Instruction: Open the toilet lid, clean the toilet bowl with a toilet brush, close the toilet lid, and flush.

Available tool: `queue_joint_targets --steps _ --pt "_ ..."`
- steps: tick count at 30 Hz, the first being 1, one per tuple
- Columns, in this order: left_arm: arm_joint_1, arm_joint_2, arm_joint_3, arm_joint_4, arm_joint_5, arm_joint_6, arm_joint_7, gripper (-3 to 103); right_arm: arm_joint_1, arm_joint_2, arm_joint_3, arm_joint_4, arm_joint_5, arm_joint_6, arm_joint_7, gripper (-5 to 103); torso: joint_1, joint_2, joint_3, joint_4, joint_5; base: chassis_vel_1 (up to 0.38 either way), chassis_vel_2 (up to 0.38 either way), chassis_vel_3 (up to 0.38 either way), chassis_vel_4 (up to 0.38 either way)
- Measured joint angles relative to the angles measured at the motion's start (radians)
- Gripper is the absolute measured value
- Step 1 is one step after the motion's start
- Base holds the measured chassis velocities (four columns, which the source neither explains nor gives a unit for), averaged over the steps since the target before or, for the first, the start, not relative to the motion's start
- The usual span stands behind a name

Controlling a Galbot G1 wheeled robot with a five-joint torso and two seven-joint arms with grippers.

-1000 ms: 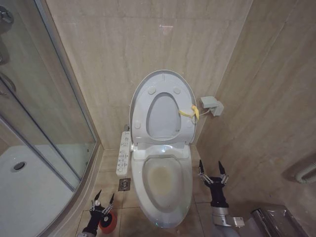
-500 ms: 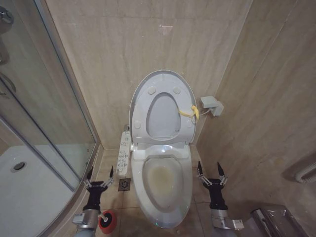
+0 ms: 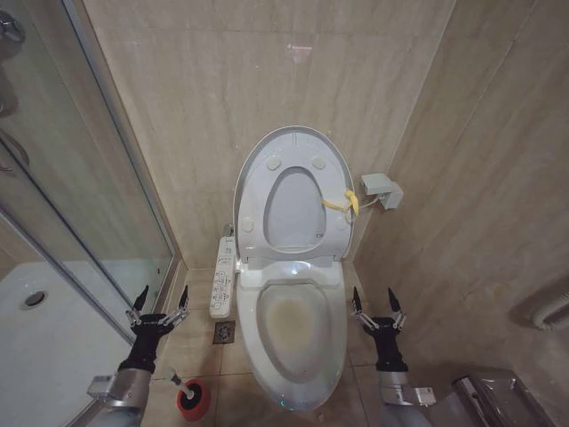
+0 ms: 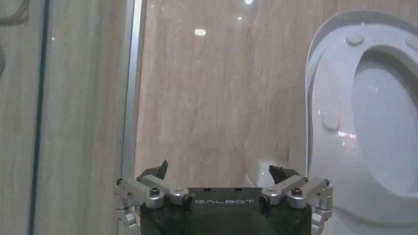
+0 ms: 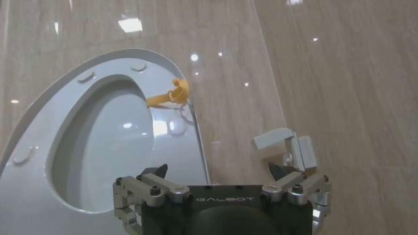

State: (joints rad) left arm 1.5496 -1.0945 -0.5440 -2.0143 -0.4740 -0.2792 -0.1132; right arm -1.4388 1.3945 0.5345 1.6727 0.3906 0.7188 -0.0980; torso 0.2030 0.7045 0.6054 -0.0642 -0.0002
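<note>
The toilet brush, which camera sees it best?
The head view. There the toilet brush stands in its red holder on the floor, beside the left arm and left of the toilet bowl. The wrist views face the wall and the raised toilet lid instead.

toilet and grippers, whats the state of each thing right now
toilet lid: raised, upright against the wall
seat ring: raised with the lid
toilet bowl: uncovered, yellowish-brown staining inside
toilet brush: standing in its red holder on the floor, untouched
left gripper: open, holding nothing, left of the toilet
right gripper: open, holding nothing, right of the bowl
</note>
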Motion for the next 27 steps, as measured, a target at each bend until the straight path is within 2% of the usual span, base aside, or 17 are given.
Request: queue_joint_targets --steps 4,13,16,27 --pt "-0.004 0.013 -0.020 -0.052 -0.047 0.054 -0.003 100 0.010 -0.014 -0.001 -0.009 0.017 -0.019 0.020 100 0.000 0.000 0.000 0.0000 0.0001 0.000 0.000 0.000 0.000" --pt "0.012 0.008 -0.038 -0.119 -0.067 0.085 -0.022 100 0.043 -0.079 -0.008 0.013 0.024 -0.046 0.041 100 0.000 0.000 0.000 0.0004 0.0001 0.000 0.000 0.000 0.000" --pt "0.043 -0.018 -0.058 -0.195 -0.068 0.104 -0.035 100 0.057 -0.114 -0.011 0.050 0.014 -0.054 0.042 100 0.000 0.000 0.000 0.0003 0.0002 0.000 0.000 0.000 0.000" --pt "0.097 -0.053 -0.093 -0.258 -0.051 0.103 -0.034 100 0.092 -0.173 -0.023 0.085 0.030 -0.080 0.059 100 0.000 0.000 0.000 0.0000 0.0003 0.000 0.000 0.000 0.000"
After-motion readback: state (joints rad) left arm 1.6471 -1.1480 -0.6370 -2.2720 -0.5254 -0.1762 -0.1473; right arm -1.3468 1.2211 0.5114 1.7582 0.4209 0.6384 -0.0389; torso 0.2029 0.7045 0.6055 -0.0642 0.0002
